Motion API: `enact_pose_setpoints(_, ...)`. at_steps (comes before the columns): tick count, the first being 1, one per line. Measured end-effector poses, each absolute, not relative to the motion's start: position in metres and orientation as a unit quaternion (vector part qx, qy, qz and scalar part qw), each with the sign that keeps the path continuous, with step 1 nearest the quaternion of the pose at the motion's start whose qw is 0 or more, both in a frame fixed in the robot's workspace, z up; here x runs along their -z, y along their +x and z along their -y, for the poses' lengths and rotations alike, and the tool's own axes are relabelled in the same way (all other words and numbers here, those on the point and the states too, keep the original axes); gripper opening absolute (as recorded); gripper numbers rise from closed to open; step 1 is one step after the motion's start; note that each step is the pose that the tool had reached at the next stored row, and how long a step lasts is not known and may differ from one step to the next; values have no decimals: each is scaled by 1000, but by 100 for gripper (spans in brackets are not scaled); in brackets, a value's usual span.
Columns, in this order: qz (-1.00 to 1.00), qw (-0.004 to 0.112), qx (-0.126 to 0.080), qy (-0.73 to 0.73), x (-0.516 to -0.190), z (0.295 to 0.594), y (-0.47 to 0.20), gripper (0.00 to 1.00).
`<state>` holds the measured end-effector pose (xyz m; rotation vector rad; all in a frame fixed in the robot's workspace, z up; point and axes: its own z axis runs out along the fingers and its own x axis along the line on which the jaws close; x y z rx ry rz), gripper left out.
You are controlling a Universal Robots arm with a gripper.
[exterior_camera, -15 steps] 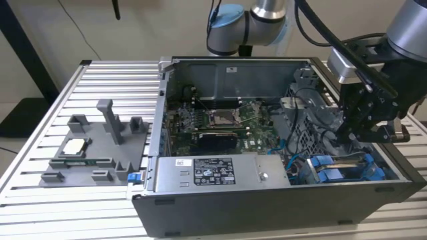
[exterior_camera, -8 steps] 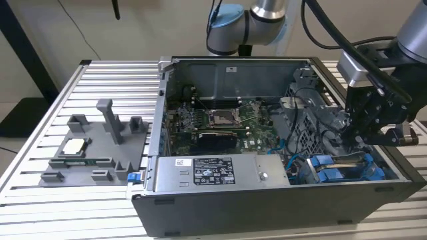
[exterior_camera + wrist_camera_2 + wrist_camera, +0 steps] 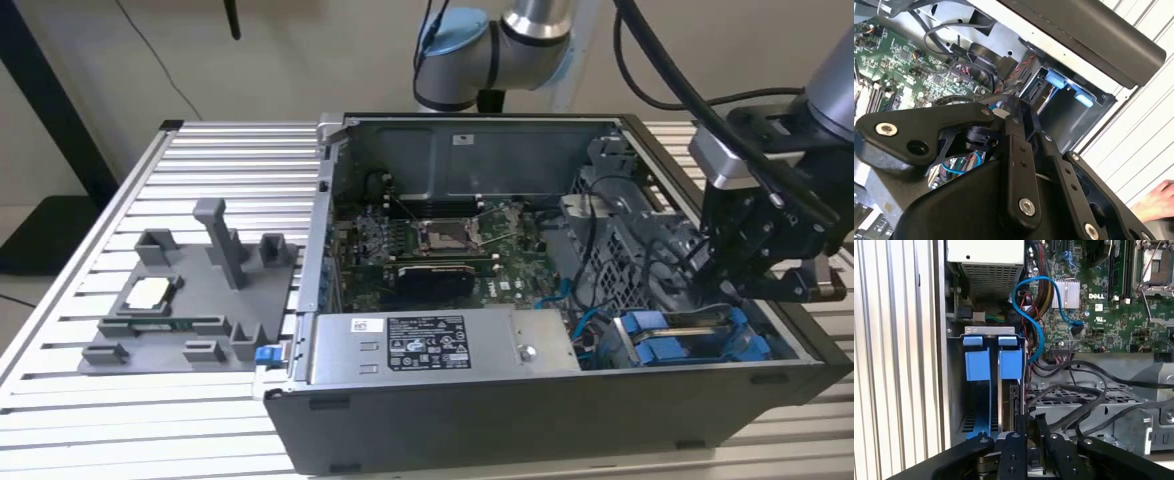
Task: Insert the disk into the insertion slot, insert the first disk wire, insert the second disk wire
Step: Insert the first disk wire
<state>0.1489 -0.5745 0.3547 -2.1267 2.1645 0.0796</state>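
- The black claw [image 3: 1033, 420] sits closest to the lens in both wrist views. It hangs inside the open computer case [image 3: 534, 420]. It is nearly closed, most likely gripping something.
- Straight ahead of the claw stands the insertion slot [image 3: 989, 330], a grey metal bay with two bright blue tabs [image 3: 976, 365] side by side.
- The disk [image 3: 697, 325] appears to lie in that slot, just below the claw in the exterior view. Its grey face shows between blue plastic on either side.
- A blue cable [image 3: 1036, 278] loops from the green motherboard [image 3: 1104, 315] and drops beside the bay, just ahead of the claw.
- Black cables [image 3: 1079, 390] cross a perforated metal cage close beside the claw.
- The grey power-supply box [image 3: 427, 345], with white stickers, lies beyond the slot, farther from the claw.
- A person's hand [image 3: 1159, 200] rests outside the case, behind the claw, by the slatted table [image 3: 200, 140].
- A grey fixture [image 3: 187, 300] sits on that table, well apart from the claw, towards the exterior view's left.
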Motion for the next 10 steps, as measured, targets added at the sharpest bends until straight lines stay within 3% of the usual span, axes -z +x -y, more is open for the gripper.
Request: enact_pose_setpoints(10,-712,50,-26,-700,-344,575,155,20)
